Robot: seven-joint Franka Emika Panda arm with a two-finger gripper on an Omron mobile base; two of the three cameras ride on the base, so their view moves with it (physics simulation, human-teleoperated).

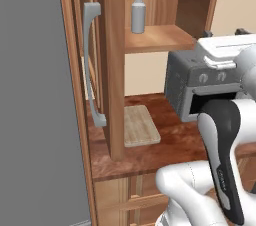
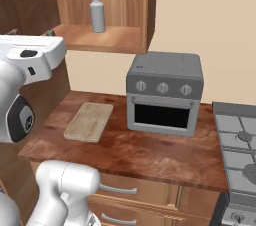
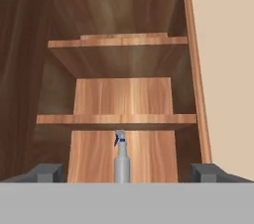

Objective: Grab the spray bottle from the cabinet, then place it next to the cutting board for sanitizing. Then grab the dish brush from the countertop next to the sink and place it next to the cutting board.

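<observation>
**Mia:** So, where is the spray bottle (image 1: 138, 14)?

**Ben:** It stands up straight on the bottom shelf of the cabinet (image 1: 112, 70), near the back of that shelf. The door with the long grey handle (image 1: 91, 62) is swung open. From the hand view the bottle (image 3: 121, 162) sits right in the middle, between the two dark finger tips (image 3: 48, 172).

**Mia:** Is the gripper (image 3: 127, 173) holding it?

**Ben:** No. The fingers are spread wide apart, one at each side, and nothing is between them. The bottle is further back, not touching them.

**Mia:** And the cutting board (image 2: 89, 121)?

**Ben:** It lies flat on the countertop (image 2: 150, 152), at the left end, right under the cabinet. In the left base view, its left edge goes behind the open door.

**Mia:** What is next to it?

**Ben:** A grey toaster oven (image 2: 164, 93) stands to the right of it, at the back of the countertop. They do not touch. A stove (image 2: 239, 145) is past the right edge of the countertop.
</observation>
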